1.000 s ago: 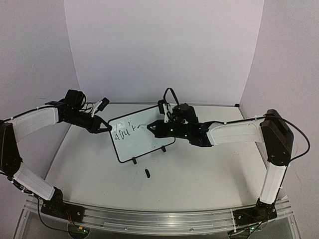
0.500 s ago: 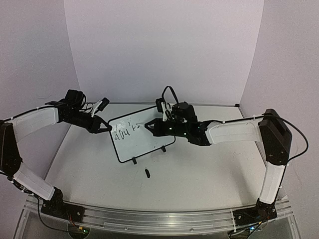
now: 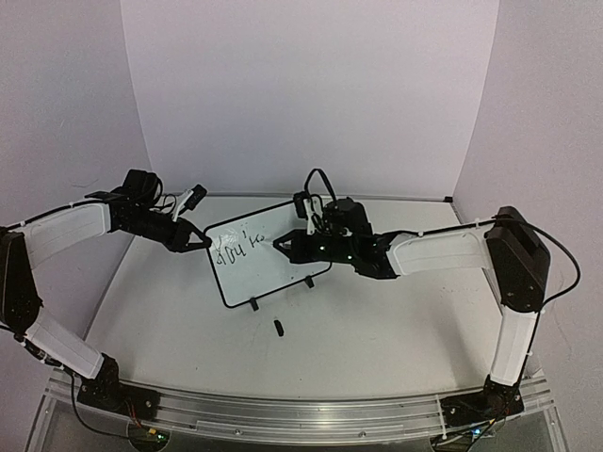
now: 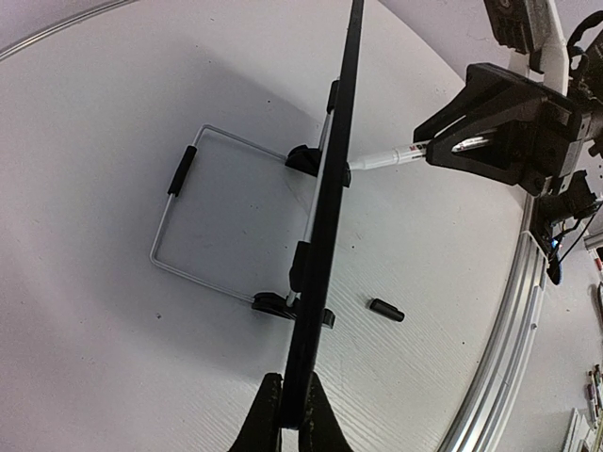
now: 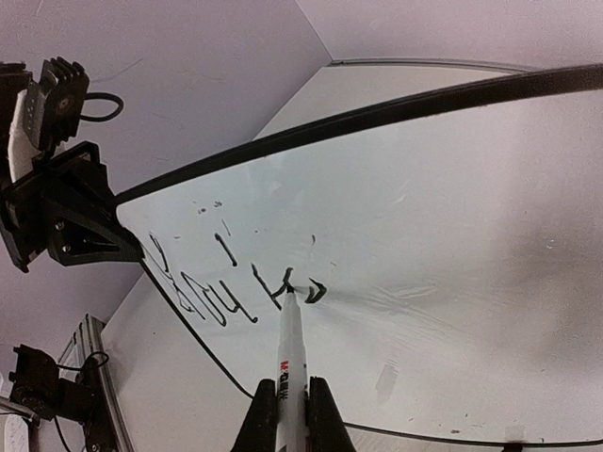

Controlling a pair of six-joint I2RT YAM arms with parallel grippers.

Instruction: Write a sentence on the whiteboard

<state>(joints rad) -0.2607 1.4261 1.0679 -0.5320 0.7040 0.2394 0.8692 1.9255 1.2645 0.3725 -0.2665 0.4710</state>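
Note:
The whiteboard [image 3: 268,273] stands upright on two small black feet, angled across the table's middle. My left gripper [image 3: 199,240] is shut on its left edge; the left wrist view shows the board edge-on [image 4: 332,179] clamped in that gripper [image 4: 290,419]. My right gripper [image 3: 288,243] is shut on a white marker [image 5: 291,363] whose tip touches the board face [image 5: 452,188]. The sentence [image 5: 237,302] reads "You'" plus fresh strokes beside the tip. The writing [image 3: 236,249] sits at the board's upper left.
A black marker cap [image 3: 279,327] lies on the table in front of the board, also seen as the cap [image 4: 386,310]. A wire stand [image 4: 179,217] props the board from behind. Purple walls close in the back and sides.
My right gripper has shifted slightly left and down along the board with the marker, and new strokes have appeared after "You'". The left arm and the board have stayed put.

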